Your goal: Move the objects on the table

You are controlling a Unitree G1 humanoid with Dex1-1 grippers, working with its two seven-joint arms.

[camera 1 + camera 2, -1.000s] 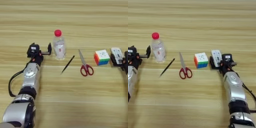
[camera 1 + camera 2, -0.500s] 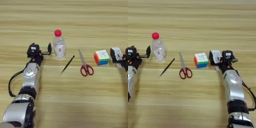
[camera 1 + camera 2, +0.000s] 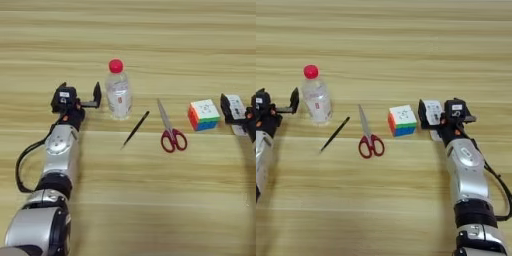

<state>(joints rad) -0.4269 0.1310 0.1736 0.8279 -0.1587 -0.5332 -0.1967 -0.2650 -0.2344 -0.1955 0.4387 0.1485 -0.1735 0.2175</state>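
White remote control (image 3: 431, 113) lies at the right end of the row on the table (image 3: 386, 45), inside the right gripper's reach.

Its long axis runs away from the robot, and the right gripper (image 3: 432, 116) stands around it with fingers spread to the remote's width, one dark finger on its left edge; whether they press it I cannot tell. The puzzle cube (image 3: 402, 120) sits just beside it to the left (close enough to be nudged). Farther left lie the scissors (image 3: 368, 134), pen (image 3: 334, 134) and bottle (image 3: 118, 91), with the left gripper (image 3: 80, 97) open wide just left of the bottle, not touching.
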